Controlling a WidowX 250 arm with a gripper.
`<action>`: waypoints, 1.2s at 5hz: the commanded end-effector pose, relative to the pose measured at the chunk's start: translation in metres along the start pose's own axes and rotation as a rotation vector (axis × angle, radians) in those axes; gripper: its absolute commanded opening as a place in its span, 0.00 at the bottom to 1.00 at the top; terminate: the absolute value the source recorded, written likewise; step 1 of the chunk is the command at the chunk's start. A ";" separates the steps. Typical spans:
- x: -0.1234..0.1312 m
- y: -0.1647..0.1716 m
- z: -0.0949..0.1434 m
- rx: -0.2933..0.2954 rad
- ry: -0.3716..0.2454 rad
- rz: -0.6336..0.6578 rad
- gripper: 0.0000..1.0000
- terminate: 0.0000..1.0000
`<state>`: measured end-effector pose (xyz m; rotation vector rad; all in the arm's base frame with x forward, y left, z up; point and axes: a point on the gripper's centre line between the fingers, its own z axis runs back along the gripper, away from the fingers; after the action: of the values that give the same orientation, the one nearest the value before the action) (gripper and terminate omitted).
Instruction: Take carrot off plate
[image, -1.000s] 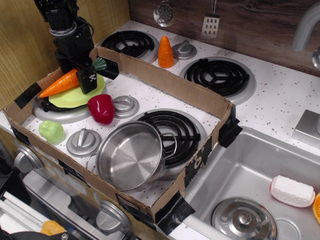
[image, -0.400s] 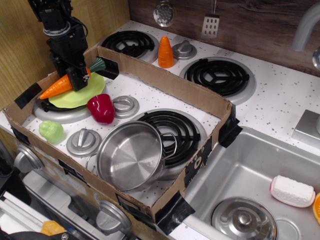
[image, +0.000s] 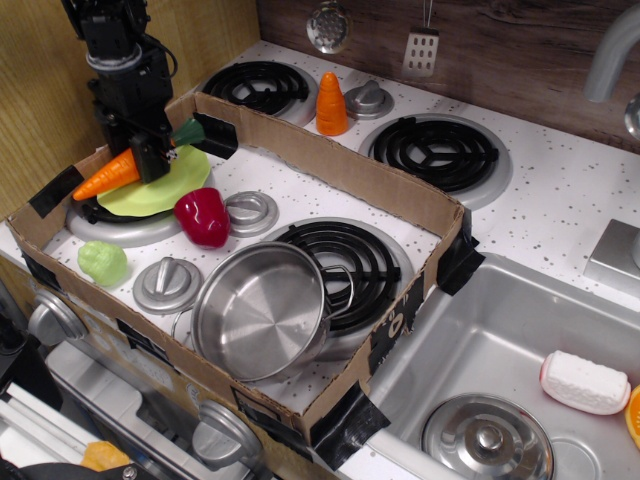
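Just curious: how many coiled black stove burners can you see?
4: back left burner, back right burner, front right burner beside the steel pot, and front left burner, mostly hidden under the lime-green plate.

A steel pot (image: 262, 312) sits at the front of the cardboard tray (image: 330, 165), overlapping a black coil burner (image: 345, 262), with a red pepper (image: 203, 216), a pale green vegetable (image: 103, 262) and two round silver knobs (image: 168, 283) (image: 252, 211) to its left. Behind the tray, a short orange cone (image: 331, 104) stands between two more burners. In the sink (image: 500, 360) at right lie a white sponge (image: 585, 382) and a pot lid (image: 487, 440).
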<state>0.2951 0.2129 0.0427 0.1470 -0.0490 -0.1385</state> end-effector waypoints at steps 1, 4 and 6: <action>0.033 -0.014 0.079 0.072 0.009 0.309 0.00 0.00; 0.038 -0.072 0.073 -0.114 0.031 1.033 0.00 0.00; 0.044 -0.105 0.071 -0.047 0.003 1.338 0.00 0.00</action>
<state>0.3010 0.0746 0.0681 0.0787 -0.0458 1.1900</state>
